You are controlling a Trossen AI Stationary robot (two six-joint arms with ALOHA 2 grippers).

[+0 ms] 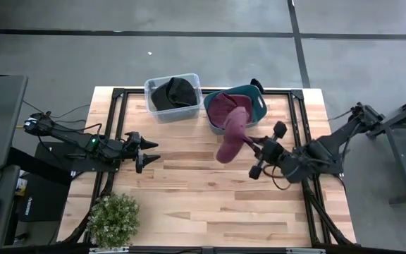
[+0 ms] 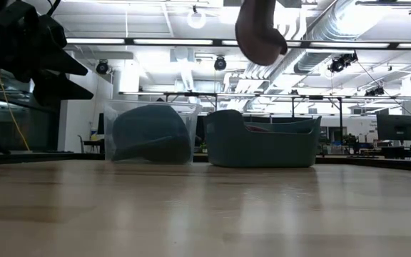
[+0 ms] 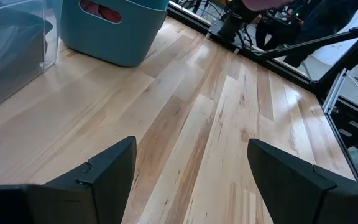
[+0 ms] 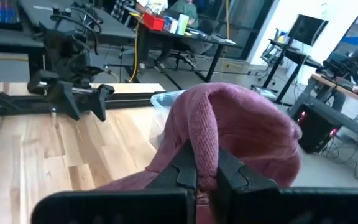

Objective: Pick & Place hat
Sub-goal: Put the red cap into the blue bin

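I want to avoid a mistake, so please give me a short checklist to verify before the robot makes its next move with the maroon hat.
1. Grip: right gripper is shut on the maroon hat, pinching a fold of the knit. Ok.
2. Lift: in the low view the hat hangs well above the table. Ok.
3. Clear bin: it already holds a dark hat; whether there is room for another, cannot tell.
4. Teal basket: more maroon fabric lies inside; whether it snags the lifted hat, cannot tell.
5. Left gripper: open, empty, away from the hat. Ok.
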